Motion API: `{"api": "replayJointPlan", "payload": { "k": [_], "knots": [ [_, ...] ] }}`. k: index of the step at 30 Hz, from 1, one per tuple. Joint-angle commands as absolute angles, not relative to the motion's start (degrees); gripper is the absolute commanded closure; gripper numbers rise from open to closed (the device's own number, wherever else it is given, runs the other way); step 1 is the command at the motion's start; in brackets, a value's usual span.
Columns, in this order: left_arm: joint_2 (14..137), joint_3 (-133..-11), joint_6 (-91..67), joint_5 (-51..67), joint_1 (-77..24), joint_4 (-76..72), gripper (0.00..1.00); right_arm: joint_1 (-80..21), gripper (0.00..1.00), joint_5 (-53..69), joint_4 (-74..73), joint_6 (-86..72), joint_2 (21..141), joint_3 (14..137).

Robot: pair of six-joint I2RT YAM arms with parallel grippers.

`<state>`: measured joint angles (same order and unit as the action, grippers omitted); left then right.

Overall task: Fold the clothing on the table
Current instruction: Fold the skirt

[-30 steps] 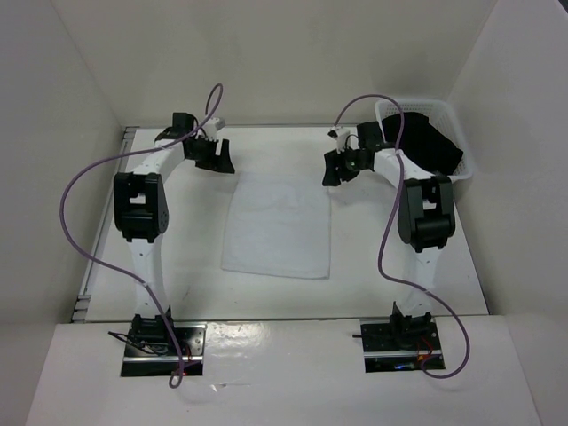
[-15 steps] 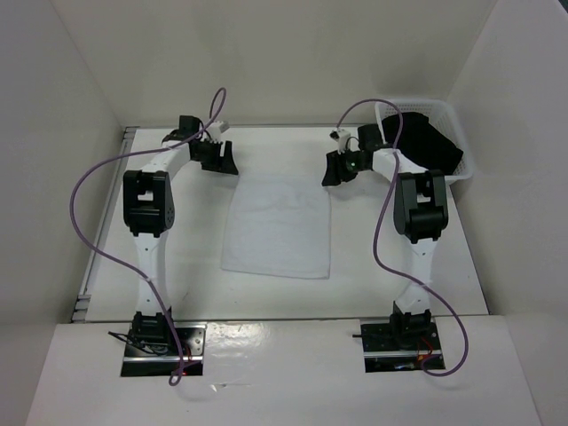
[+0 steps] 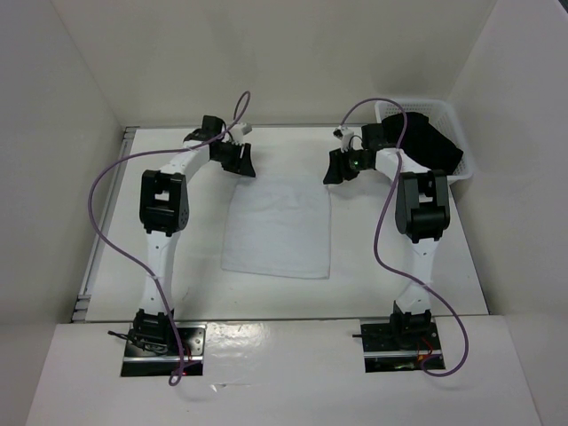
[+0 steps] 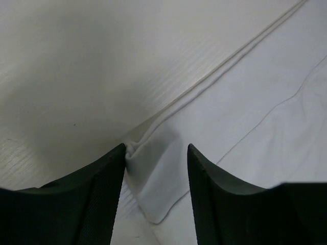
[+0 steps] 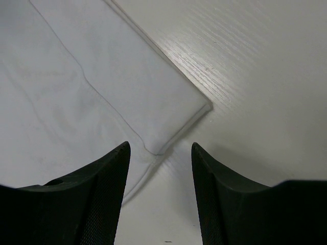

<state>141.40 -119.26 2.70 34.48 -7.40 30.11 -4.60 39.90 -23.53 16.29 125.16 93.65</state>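
Clothing [image 4: 245, 102] was found between the fingers [image 4: 99, 196] of the left gripper [image 4: 156, 149] at its far left corner. There the hem was bunched into a small fold touching the inner face of one finger. The jaws were held partly apart and nothing was yet pinched. In the right wrist view the far right corner, flat and squared, was framed in the same way by the right gripper [image 5: 160, 145], whose jaws were likewise held apart with no cloth clamped. Both grippers were judged, from the shadows beneath them, to be low over the table [image 3: 355, 257]. Outward from there, the clothing was spread as a flat, nearly rectangular layer in the middle of the table, between the two arms, with faint creases and a stitched line across it. It was judged to be light, limp and thin: no shape would be kept once it was lifted, and an edge could be lost from the pinch if too little were caught. The two far corners were judged the right places to be taken, hem well inside each pinch, so that the far edge could be carried evenly toward the near one. A white lattice basket [image 3: 444, 105] holding a black garment [image 3: 430, 146] was seen at the far right, apart from the clothing.
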Motion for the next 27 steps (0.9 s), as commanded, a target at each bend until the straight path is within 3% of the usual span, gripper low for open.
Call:
{"api": "replayJointPlan", "payload": {
  "k": [1, 5, 9, 12, 27],
  "knots": [
    [143.35, -121.72, 2.72, 34.80, -6.42, 32.34, 0.43, -4.22, 0.44, 41.57, -20.92, 16.17, 125.68, 94.75],
    [143.87, -121.73, 2.72, 34.80, -5.89, 32.87, 0.58, -4.22, 0.44, 41.57, -20.92, 15.04, 126.21, 95.80],
    [143.88, -121.20, 2.72, 35.33, -5.89, 32.87, 0.79, -4.22, 0.44, 42.10, -20.92, 13.81, 127.79, 97.12],
    [143.88, -121.20, 2.20, 35.33, -5.89, 32.87, 0.88, -4.22, 0.44, 42.10, -20.92, 12.57, 128.93, 98.26],
    [143.88, -120.67, 2.72, 34.80, -5.89, 33.40, 0.93, -4.22, 0.44, 42.01, -24.52, 10.90, 134.82, 107.38]
  ]
}}
